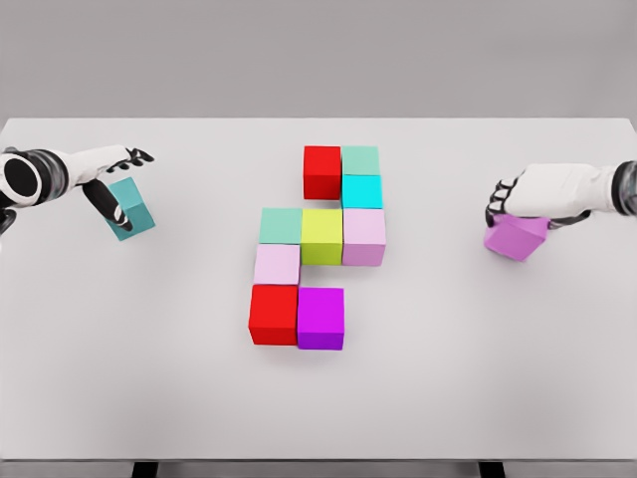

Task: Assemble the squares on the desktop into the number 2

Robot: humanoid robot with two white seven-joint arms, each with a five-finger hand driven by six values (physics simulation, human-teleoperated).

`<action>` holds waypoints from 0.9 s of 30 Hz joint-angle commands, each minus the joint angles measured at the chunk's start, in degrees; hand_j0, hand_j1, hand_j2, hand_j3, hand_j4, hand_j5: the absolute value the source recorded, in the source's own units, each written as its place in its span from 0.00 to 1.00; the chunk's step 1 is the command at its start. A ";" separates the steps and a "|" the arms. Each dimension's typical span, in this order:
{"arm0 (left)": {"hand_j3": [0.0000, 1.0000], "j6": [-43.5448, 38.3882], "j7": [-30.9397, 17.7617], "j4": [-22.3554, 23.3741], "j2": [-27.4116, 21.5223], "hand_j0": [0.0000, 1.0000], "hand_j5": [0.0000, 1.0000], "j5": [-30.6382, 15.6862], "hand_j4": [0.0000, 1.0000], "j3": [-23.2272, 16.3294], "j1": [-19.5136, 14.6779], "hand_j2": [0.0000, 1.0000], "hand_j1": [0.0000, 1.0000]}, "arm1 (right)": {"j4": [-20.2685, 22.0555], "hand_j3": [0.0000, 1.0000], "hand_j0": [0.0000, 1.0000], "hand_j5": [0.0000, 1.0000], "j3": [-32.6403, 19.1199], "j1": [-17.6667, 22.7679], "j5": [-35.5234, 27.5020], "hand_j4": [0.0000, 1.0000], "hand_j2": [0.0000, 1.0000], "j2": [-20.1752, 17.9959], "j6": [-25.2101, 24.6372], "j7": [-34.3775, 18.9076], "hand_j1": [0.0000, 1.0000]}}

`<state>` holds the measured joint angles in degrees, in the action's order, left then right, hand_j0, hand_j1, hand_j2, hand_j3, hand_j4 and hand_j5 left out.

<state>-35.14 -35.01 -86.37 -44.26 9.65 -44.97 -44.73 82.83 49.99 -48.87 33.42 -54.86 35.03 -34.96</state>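
1. Left robot hand: at the far left of the worktop, fingers open around the teal cube, which sits tilted. Your left grasp is not on yet.
2. Right robot hand: at the far right, fingers curled over the top of the violet cube, also tilted. Grasping it as far as you can see; I can't tell whether the cube clears the surface.
3. Centre: partial "2". Far row is the red cube and mint cube, with the cyan cube just below the mint. Middle row is the green cube, yellow cube and pale pink cube. Then the lilac cube, and the near row of the second red cube and magenta cube.
4. Gaps, my read: far row and near row each look one block short.
5. Risks: tilted cubes may land skewed or slip; setting one down tight to a neighbour can shove the row; both arms converging on the centre could clash. Go one at a time.
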 commanded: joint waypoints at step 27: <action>1.00 0.14 0.01 6.30 4.19 1.00 1.00 1.60 1.00 0.67 0.00 1.00 1.00 | 17.72 0.50 0.50 0.50 1.34 2.20 -15.22 0.50 0.50 0.72 -0.03 -0.04 0.50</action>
<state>-35.14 -35.01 -80.10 -40.42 11.06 -44.30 -44.65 100.53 51.34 -46.58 19.43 -54.18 35.13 -35.04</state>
